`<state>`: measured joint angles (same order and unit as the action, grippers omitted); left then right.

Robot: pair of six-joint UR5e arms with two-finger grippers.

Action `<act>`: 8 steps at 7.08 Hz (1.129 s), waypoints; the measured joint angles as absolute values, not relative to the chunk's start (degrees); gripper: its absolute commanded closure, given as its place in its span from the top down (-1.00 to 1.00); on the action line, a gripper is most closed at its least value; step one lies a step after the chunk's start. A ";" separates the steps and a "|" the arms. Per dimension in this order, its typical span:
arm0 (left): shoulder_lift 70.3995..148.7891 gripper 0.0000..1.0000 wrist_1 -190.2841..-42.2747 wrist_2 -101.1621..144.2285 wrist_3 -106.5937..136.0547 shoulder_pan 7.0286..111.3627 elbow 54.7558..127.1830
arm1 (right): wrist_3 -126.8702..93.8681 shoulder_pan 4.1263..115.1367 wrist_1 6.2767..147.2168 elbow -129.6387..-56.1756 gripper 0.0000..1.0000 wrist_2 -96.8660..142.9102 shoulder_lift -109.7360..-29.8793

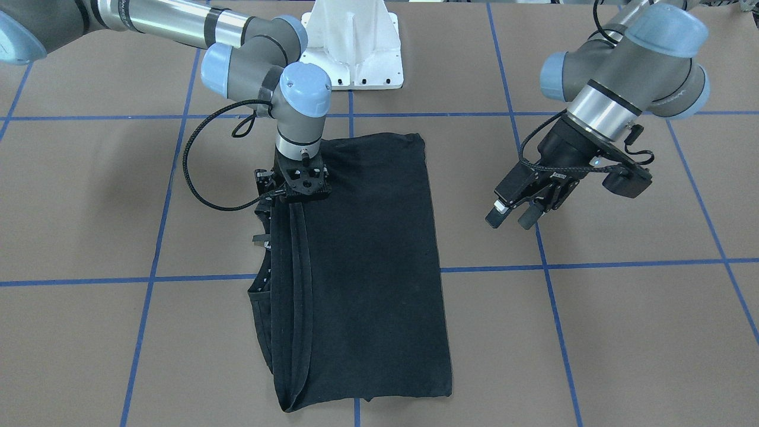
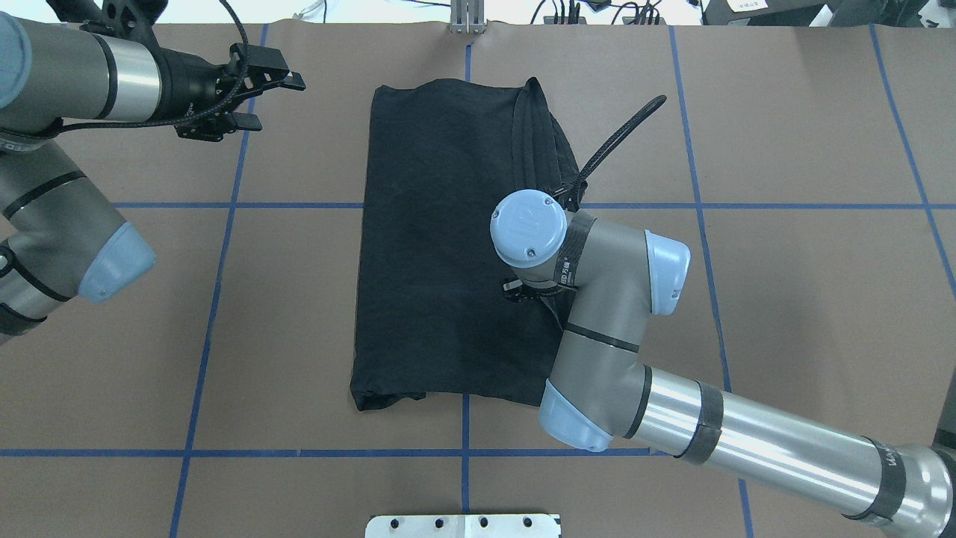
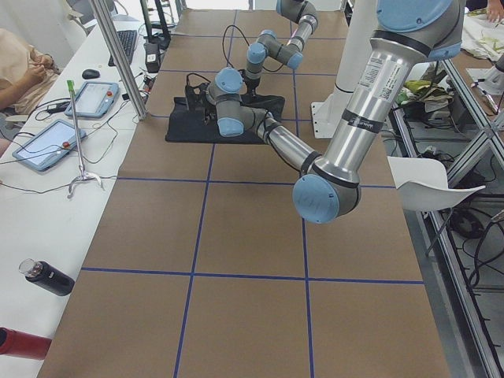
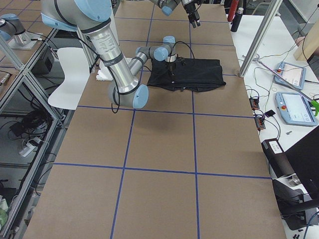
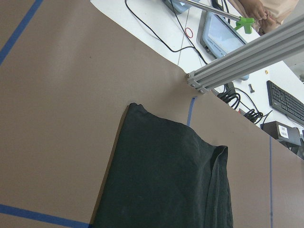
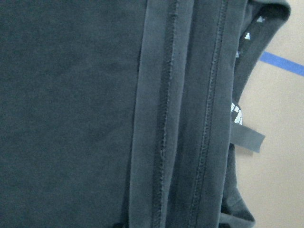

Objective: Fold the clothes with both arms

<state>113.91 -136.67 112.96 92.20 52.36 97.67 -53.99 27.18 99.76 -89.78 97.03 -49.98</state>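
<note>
We find the long-folded black fabric T-shirt [image 1: 367, 249] lying near-to-far. The black two-finger right gripper [image 1: 299, 191] sits on its right edge, and its jaws are partly open. The left gripper [image 1: 511, 218] hovers released, off to the left.

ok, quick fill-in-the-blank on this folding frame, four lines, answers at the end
1. The T-shirt lying folded on the table is ____ in colour.
2. The left claw hangs off to the side of the shirt with its jaws ____.
3. The right claw sits low over the layered edge of the ____.
4. The grid lines on the table are ____ tape.

Missing words: black; open; T-shirt; blue
</note>
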 measured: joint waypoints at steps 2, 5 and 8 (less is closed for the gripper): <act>113.91 0.98 -136.67 113.02 92.20 52.38 97.72 | -53.48 27.24 99.79 -90.00 0.44 97.21 -50.45; 113.85 0.98 -136.67 113.03 92.25 52.38 98.03 | -50.70 28.63 99.79 -92.36 0.44 97.64 -53.58; 113.74 0.98 -136.67 113.03 92.28 52.38 98.80 | -45.69 31.08 100.58 -98.21 0.45 98.03 -58.47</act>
<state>113.74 -136.67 113.03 92.28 52.38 98.80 -45.69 31.08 100.58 -98.21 98.03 -58.47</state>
